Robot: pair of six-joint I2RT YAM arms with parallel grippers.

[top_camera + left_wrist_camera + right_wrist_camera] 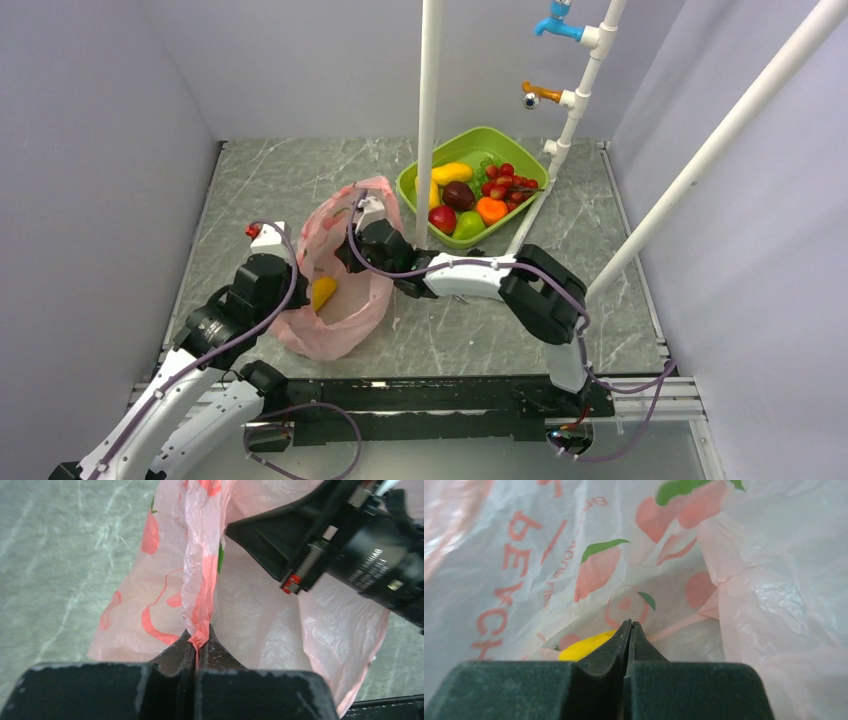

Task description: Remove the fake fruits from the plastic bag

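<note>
Grey marbled tabletop (270, 180) underneath. Left claw (197, 637) is clamped on a fold of the pink bag (150, 605). Right claw (630, 625) sits closed on nothing visible, deep inside beside a yellow fruit (584, 647). That fruit looks light and slick, so best gripped across its middle. Green tub (415, 185) holds apple (443, 218), pear (469, 224), red grapes (505, 183).

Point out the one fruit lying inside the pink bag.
The yellow fruit, low in the pink bag; the rest sit in the green tub.
</note>
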